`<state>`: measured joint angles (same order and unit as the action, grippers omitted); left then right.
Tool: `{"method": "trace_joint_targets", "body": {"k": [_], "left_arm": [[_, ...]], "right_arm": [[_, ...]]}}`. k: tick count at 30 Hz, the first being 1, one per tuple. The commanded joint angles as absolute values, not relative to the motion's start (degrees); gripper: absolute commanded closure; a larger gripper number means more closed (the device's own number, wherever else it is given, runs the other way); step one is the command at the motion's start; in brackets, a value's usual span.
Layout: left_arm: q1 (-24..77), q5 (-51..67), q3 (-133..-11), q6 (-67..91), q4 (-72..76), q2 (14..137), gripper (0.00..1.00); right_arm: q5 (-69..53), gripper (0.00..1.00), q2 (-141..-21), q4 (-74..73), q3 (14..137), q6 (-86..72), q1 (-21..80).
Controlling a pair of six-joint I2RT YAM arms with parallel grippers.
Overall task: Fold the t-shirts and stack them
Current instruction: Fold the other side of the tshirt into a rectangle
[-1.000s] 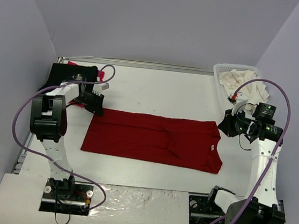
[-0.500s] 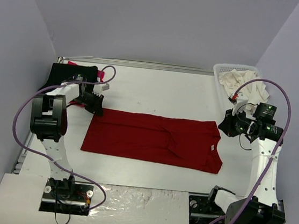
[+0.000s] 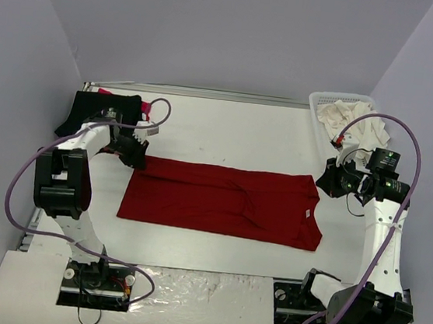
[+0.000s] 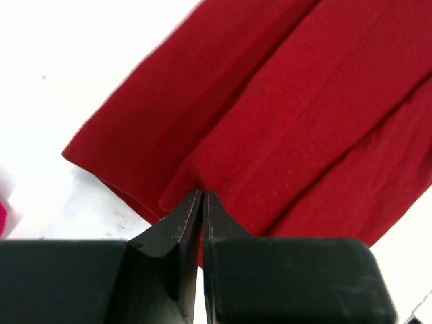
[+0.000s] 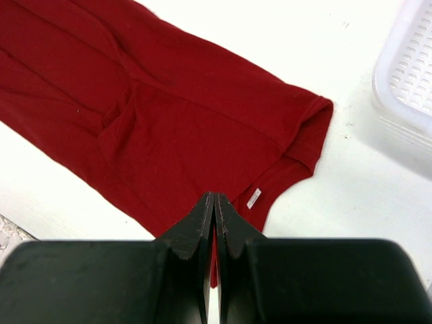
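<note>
A dark red t-shirt (image 3: 224, 202) lies flat and folded lengthwise across the middle of the table, its white neck label (image 5: 254, 198) at the right end. My left gripper (image 3: 137, 159) hovers above the shirt's far left corner. In the left wrist view, the left gripper (image 4: 202, 192) is shut, its tips empty above the red cloth (image 4: 283, 101). My right gripper (image 3: 326, 182) hangs above the table by the shirt's collar end. The right wrist view shows this gripper (image 5: 214, 196) shut and empty. A black t-shirt (image 3: 97, 109) lies at the back left.
A white lattice basket (image 3: 317, 101) at the back right holds cream-white cloth (image 3: 358, 123). A scrap of bright pink-red cloth (image 3: 146, 108) pokes out beside the black shirt. Purple cables loop over both arms. Grey walls close in the table's sides and back.
The left gripper has shifted slightly above the shirt's far left corner, and the left arm's elbow has swung left. The right arm and the shirt lie as before.
</note>
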<state>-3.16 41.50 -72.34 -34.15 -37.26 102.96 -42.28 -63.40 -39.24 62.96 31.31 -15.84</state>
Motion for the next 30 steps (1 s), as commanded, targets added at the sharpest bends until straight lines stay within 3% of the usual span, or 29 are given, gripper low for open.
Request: {"method": "trace_joint_targets", "body": {"k": [1,17,30], "left_arm": [[-2.7,41.4,-70.9,-39.9,-40.3,99.4,0.98],[-2.6,42.8,-69.0,-46.5,-43.3,99.0,0.97],[-2.6,47.1,-67.4,-55.5,-49.9,99.1,0.88]], "right_arm": [[-43.1,1.0,-63.9,-40.0,62.8,31.3,-16.3],[-42.7,1.0,-64.3,-39.7,62.8,31.0,-16.9],[-42.1,0.96,-65.3,-39.4,62.7,30.6,-17.1]]}}
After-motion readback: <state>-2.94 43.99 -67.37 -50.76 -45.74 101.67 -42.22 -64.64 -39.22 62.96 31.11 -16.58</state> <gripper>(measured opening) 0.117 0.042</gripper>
